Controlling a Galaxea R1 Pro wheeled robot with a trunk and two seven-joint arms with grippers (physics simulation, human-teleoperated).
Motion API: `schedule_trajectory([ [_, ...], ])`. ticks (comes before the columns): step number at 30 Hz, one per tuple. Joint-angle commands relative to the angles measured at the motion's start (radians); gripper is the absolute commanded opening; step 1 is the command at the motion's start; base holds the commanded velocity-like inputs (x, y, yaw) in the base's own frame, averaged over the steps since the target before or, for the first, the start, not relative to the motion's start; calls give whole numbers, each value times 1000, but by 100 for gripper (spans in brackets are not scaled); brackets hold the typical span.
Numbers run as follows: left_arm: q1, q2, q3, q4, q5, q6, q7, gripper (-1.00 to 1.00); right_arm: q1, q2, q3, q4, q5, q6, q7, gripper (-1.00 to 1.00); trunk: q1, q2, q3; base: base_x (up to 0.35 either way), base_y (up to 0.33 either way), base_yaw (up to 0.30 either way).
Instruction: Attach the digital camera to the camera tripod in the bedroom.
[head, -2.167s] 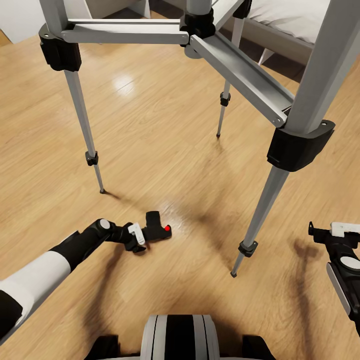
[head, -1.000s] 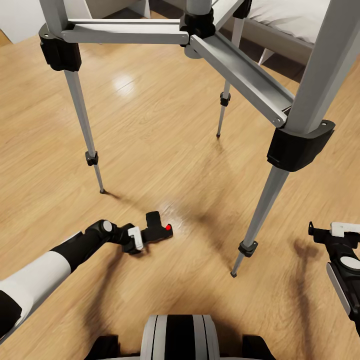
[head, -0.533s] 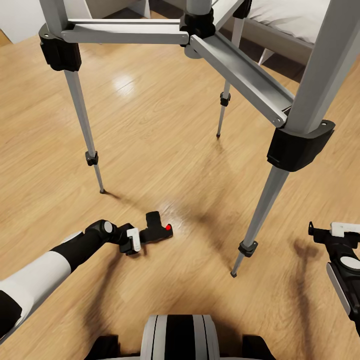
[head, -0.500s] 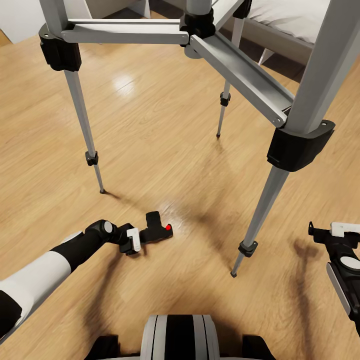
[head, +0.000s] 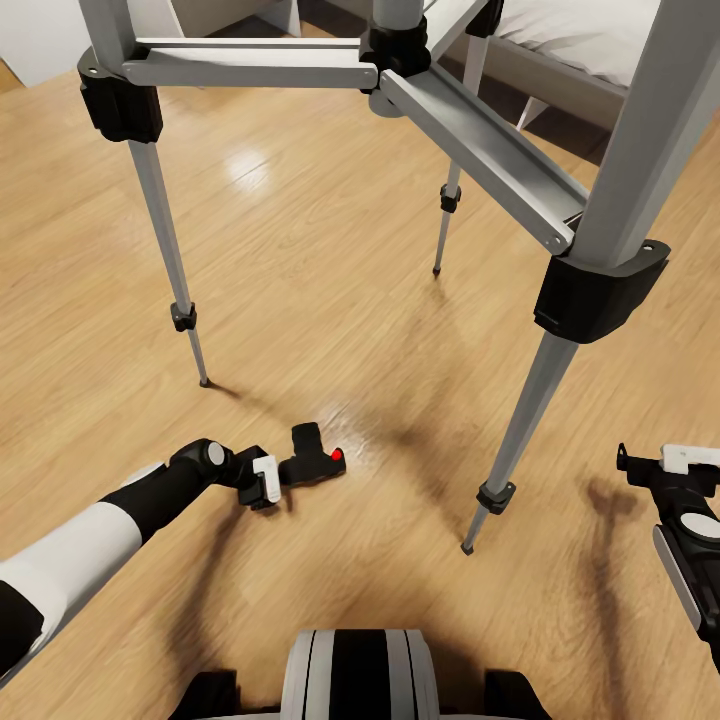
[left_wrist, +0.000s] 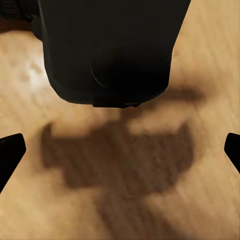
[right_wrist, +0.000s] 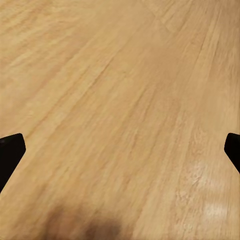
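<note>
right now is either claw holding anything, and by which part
Nothing is held. The left claw is open at the small black boxy camera on the wood floor; the right claw is open over bare floor.

Camera (head: 315, 461) lies on the floor (head: 330, 300), near-centre, between the tripod (head: 400, 45) legs. Left hand (head: 268, 482) is just left of the camera, low by the floor; whether it touches the camera, cannot tell. Tripod legs stand far-left, far-centre and near-right of the camera. Right hand (head: 665, 462) sits at the right edge, right of the near-right leg. Bed (head: 570, 40) is far-right, behind the tripod.
</note>
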Motion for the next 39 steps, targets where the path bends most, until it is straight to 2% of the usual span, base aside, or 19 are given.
schedule_trajectory([
  [1,-1,1,-3,-3,-1,7,-2,100,0,0,1,-2,-1,6,-4,100,0,0,-1,0,0,0],
  [19,-1,-3,12,-11,-1,7,-1,100,0,0,1,-2,-1,6,-4,100,0,0,-1,0,0,0],
  [26,-1,-2,49,-20,-1,7,-1,100,0,0,1,-2,-1,6,-4,100,0,0,-1,0,0,0],
  [39,-1,-2,71,-32,-2,7,-1,100,0,0,1,-2,-1,6,-4,100,0,0,-1,0,0,0],
])
